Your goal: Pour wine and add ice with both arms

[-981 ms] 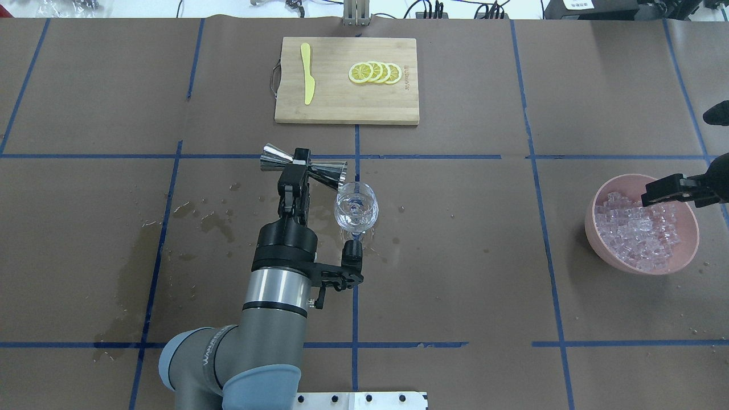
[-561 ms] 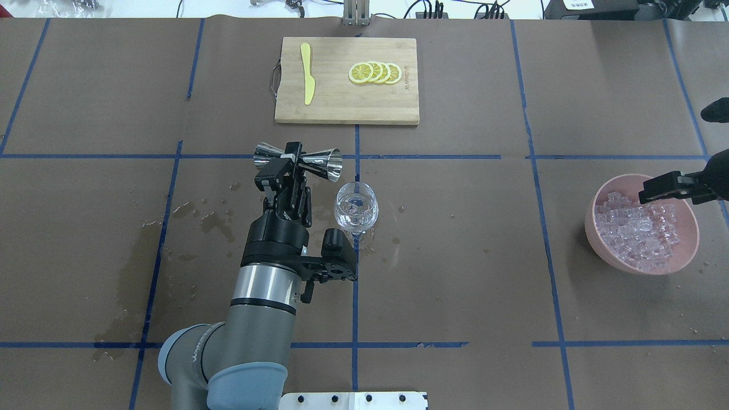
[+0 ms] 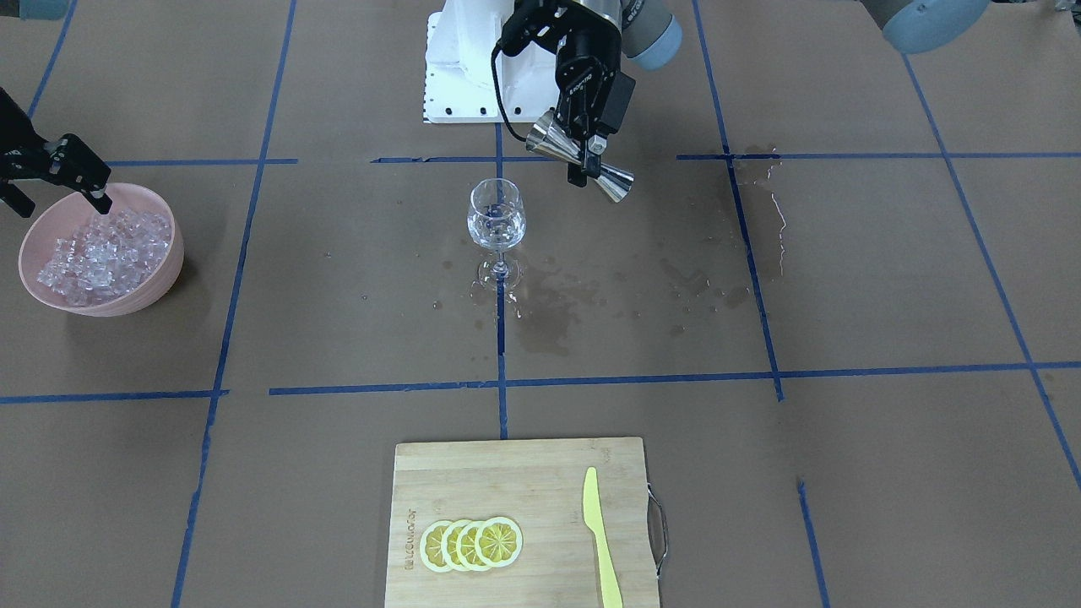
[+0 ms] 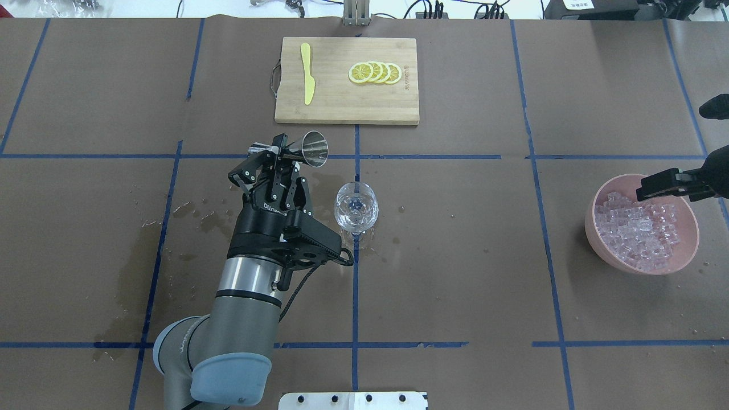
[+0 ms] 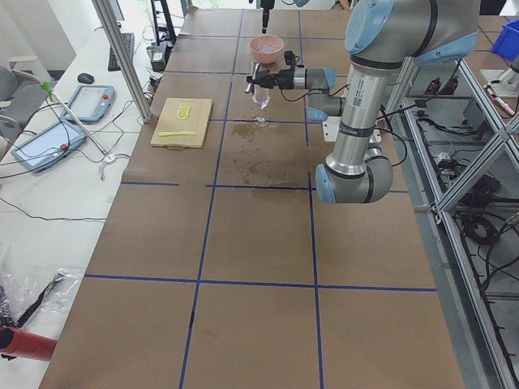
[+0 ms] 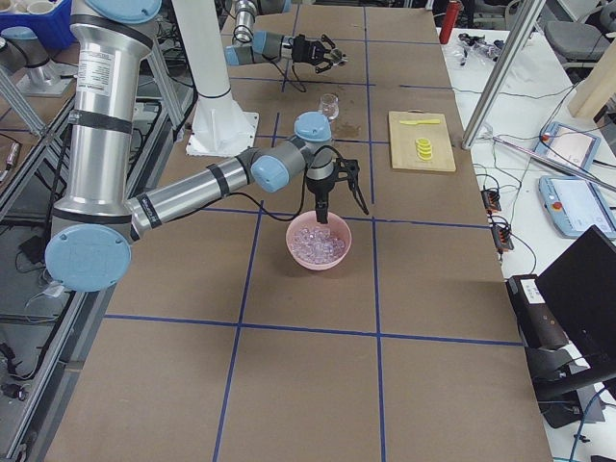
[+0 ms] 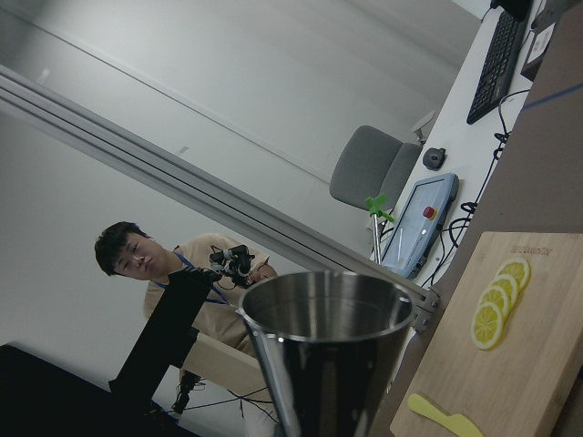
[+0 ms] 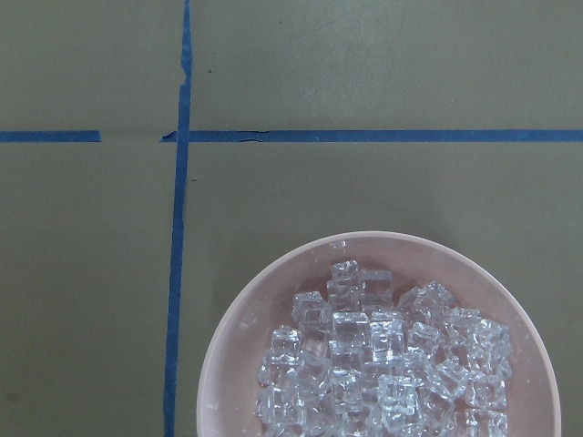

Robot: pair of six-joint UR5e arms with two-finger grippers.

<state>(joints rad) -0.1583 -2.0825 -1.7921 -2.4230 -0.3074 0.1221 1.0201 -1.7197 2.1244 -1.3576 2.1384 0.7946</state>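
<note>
Brown paper: it covers the table (image 4: 455,256) under blue tape lines. It runs on well past the pink bowl (image 4: 590,230) on the robot's right and well past the wet patches (image 3: 549,317) on its left, so you have room at both ends.
Middle stretch: the wine glass (image 4: 356,206) and the pink bowl stand well apart.
Your side: the cutting board (image 4: 342,108) lies near that edge, carrying lemon slices (image 4: 376,73) and a yellow knife (image 4: 307,74). It is well apart from the glass.
Spills: the wet patches ring the glass foot and spread toward the robot's left.
In the way: the glass stands upright just beside the left arm (image 4: 256,285) (the nearest thing to it).
Wine (image 3: 497,230): a little clear liquid sits low in the glass.
Ice (image 4: 641,233): it is heaped in the pink bowl.
Left gripper (image 3: 581,165): its fingers are clamped on the waist of a steel jigger (image 4: 313,149). The jigger is held tilted above the table on the robot's left of the glass, not touching it.
Right gripper (image 3: 63,203): its fingers are spread wide above the ice. Neither tip touches it.
</note>
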